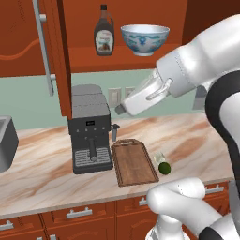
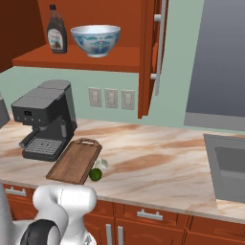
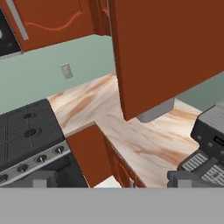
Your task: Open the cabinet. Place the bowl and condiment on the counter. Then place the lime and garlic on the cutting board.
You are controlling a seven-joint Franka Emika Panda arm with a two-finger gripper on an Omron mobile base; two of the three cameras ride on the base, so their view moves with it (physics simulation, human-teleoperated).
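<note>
**Cabinet open, shelf still stocked**

On the shelf of the open cabinet [image 1: 56,70] stand the syrup bottle [image 1: 104,32] and, right of it, the bowl [image 1: 145,39]. Below, the lime [image 1: 164,168] and garlic [image 1: 160,158] lie on the surface [image 1: 42,164] just right of the cutting board [image 1: 134,161]. The jaws are wide, holding nothing.

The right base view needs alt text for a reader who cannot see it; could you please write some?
An open cabinet holds a syrup bottle and a patterned bowl on its shelf, above a marbled counter. Below stand a black coffee machine and a wooden cutting board, with a lime and garlic at the board's right edge.
</note>
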